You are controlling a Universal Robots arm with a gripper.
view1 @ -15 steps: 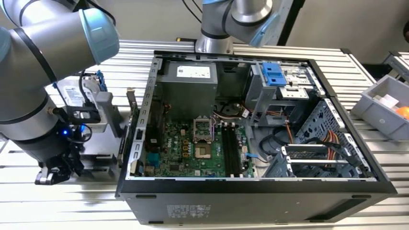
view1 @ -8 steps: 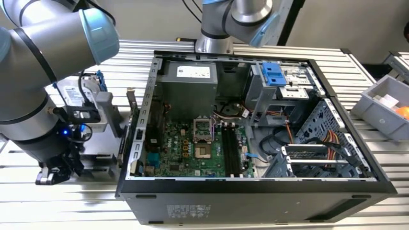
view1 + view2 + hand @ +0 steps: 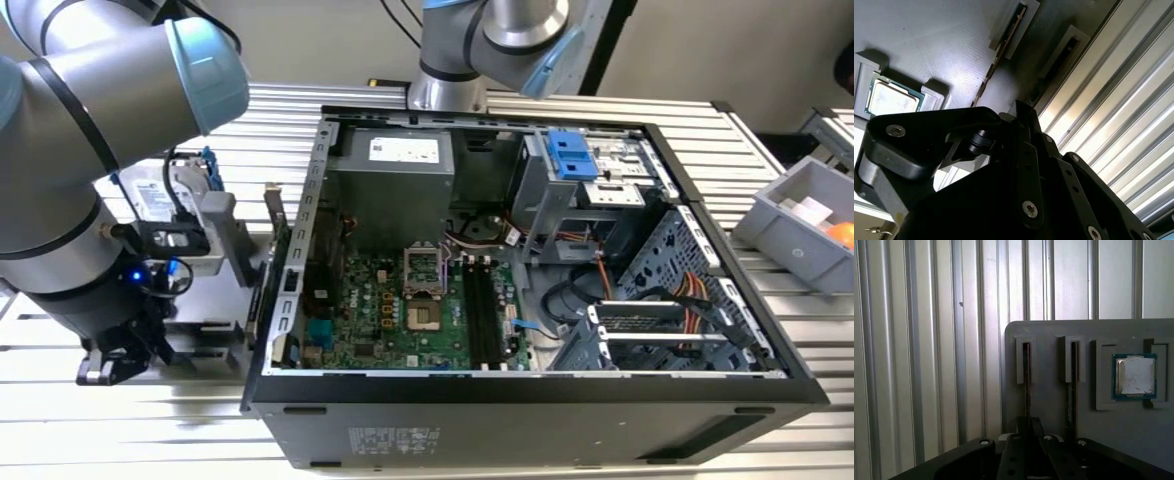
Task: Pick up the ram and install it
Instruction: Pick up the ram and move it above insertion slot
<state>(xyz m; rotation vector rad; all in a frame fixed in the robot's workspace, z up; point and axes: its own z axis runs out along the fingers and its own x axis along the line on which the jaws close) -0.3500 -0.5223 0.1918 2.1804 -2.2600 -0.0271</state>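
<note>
The ram (image 3: pixel 1026 385) is a thin dark stick standing on edge in a slot of a grey holder plate (image 3: pixel 1054 330). In the second wrist view the ram (image 3: pixel 1004 50) runs down toward the black fingers. My gripper (image 3: pixel 1029 432) has its fingers open over the stick's near end, and the stick still sits in its slot. In the exterior view my gripper (image 3: pixel 114 368) hangs low over the table, at the exterior view's left of the open computer case (image 3: pixel 534 400). The case's long black memory slots (image 3: pixel 483 310) lie on the green motherboard.
A second stick (image 3: pixel 1073 385) stands in the neighbouring slot, with a processor chip (image 3: pixel 1135 376) in a pocket beside it. A drive in a blue frame (image 3: pixel 167 195) stands behind the arm. A grey bin (image 3: pixel 801 220) sits at the exterior view's right. The table is ribbed metal.
</note>
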